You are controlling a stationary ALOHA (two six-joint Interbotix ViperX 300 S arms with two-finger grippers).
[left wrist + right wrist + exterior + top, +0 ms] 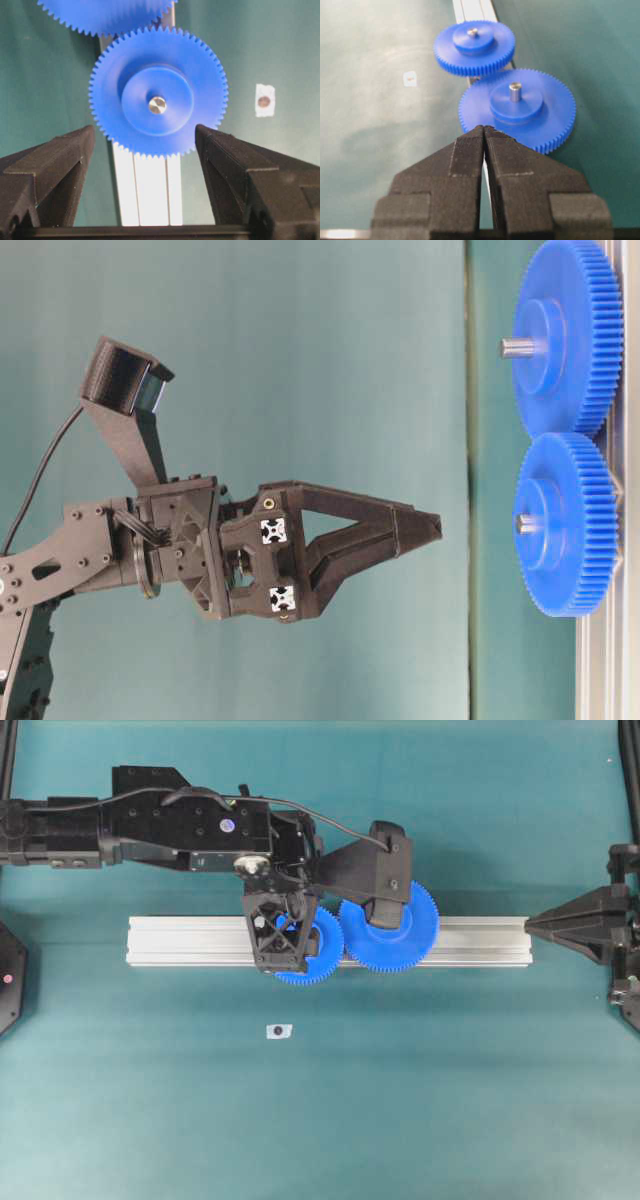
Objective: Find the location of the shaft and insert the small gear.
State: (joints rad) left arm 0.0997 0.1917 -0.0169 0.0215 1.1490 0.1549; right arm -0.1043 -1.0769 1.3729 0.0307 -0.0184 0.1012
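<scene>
The small gear [131,91] is a blue toothed disc lying flat on the aluminium rail [148,190]. At the centre of its hub shows a silvery pin end, the shaft [157,105]. My left gripper [145,128] points straight down over it, open, with its fingers wide to either side and nothing between them. In the table-level view the left gripper [437,525] hangs apart from the small gear [560,550], with a gap above the shaft [525,524]. My right gripper [484,127] is shut and empty at the rail's right end [530,925].
A wider blue gear [412,942] with a taller grey pin [515,91] sits on the rail, its teeth meeting the small gear's. A tiny white tag with a dark dot [279,1031] lies on the green mat in front of the rail.
</scene>
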